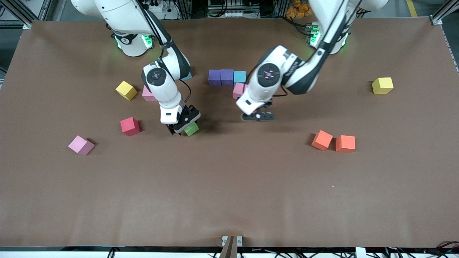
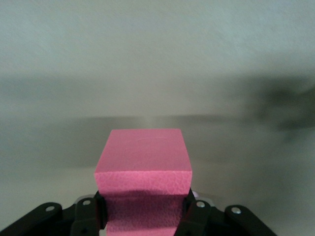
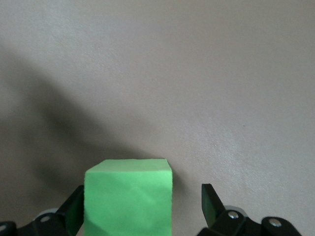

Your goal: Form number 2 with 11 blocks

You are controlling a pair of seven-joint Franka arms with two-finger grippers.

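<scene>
Two purple blocks (image 1: 214, 77) (image 1: 227, 77) and a light blue block (image 1: 239, 77) form a row mid-table, with a pink block (image 1: 238, 90) touching it on the side nearer the camera. My left gripper (image 1: 259, 116) (image 2: 145, 206) hangs over bare table beside that pink block, shut on a pinkish-red block (image 2: 142, 162). My right gripper (image 1: 182, 129) (image 3: 141, 204) is down at the table, open around a green block (image 1: 192, 129) (image 3: 128, 196). One finger touches the block and the other finger (image 3: 210, 201) stands apart from it.
Toward the right arm's end lie a yellow block (image 1: 126, 90), a pink block (image 1: 147, 94) half hidden by the arm, a red block (image 1: 129, 126) and a pink block (image 1: 81, 145). Toward the left arm's end lie two orange blocks (image 1: 322, 139) (image 1: 345, 143) and a yellow block (image 1: 382, 85).
</scene>
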